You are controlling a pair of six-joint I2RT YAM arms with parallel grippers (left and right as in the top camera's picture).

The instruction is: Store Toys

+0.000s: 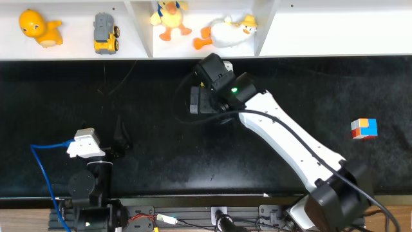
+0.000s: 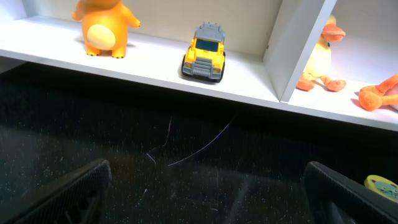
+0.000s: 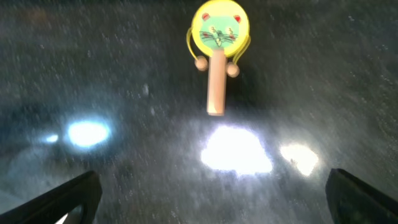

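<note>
Black speckled tabletop [image 1: 161,154], thin blue cable [image 1: 50,145] near its left front

You see six toys, four of them in the white shelf [image 1: 322,32] and two on the black mat [image 1: 148,148].

- Left compartment: a yellow-orange duck figure [image 1: 40,28] stands upright. Beside it, apart, a yellow and grey truck [image 1: 105,33] sits on its wheels, front facing out toward the mat.
- Middle compartment: a yellow plush duck [image 1: 170,19] with orange feet sits upright. Just beside it a white plush bird [image 1: 226,32] with orange feet lies on its side.
- On the mat: a rattle drum [image 3: 217,46] lies flat, its yellow-rimmed green cat face up, with a plain wooden handle and two beads at the neck.
- Far right of the mat: a multicoloured cube [image 1: 364,128], well apart from the shelf.
</note>
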